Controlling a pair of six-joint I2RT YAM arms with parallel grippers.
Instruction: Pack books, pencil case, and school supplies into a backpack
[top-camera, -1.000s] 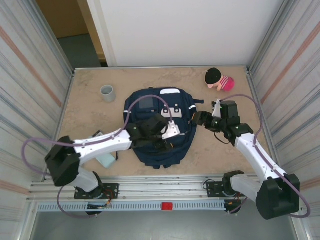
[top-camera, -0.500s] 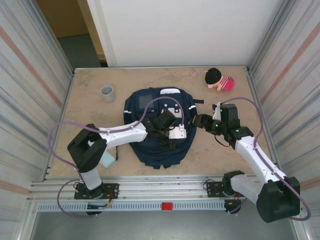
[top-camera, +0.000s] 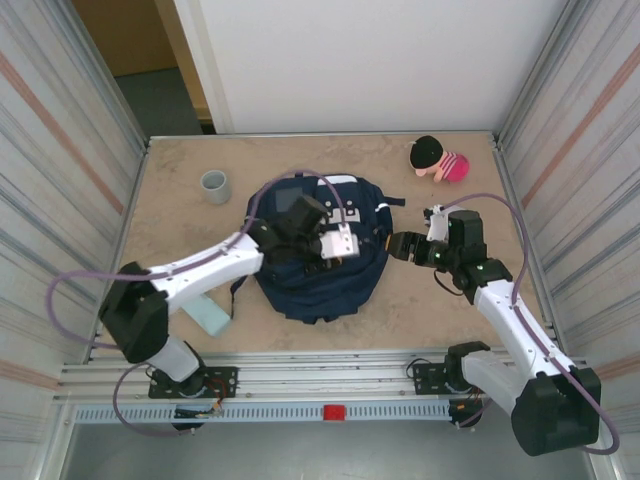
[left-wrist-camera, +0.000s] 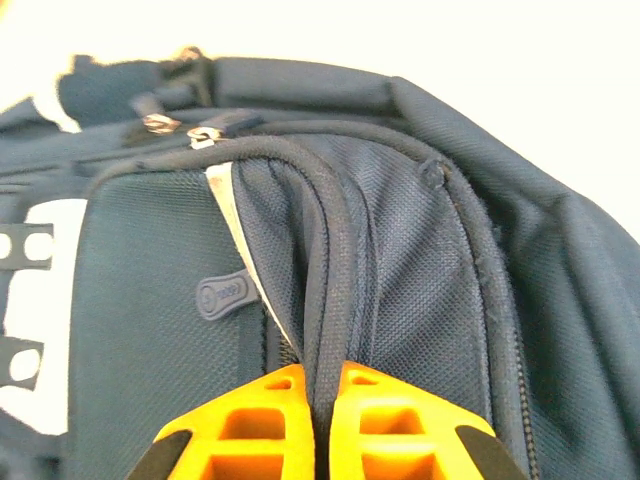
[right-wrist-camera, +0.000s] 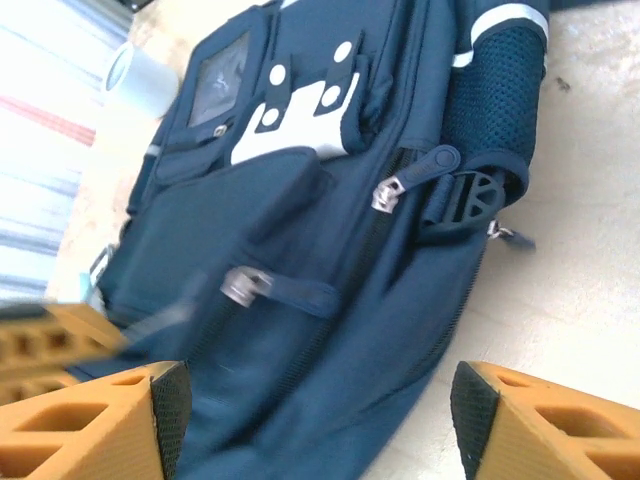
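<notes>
L arm extended fwd; orange-fingered L gripper clamped on navy blue fabric backpack. R gripper fingers spread wide.

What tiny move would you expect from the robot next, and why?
Probably the right gripper should ease forward and close on the zipper pull on the side of the backpack. Its jaws stand open beside the pack, the left gripper pinches a fabric ridge, likely steadying it, and the zippers look shut.

One each: backpack, pencil case, cup, doll
</notes>
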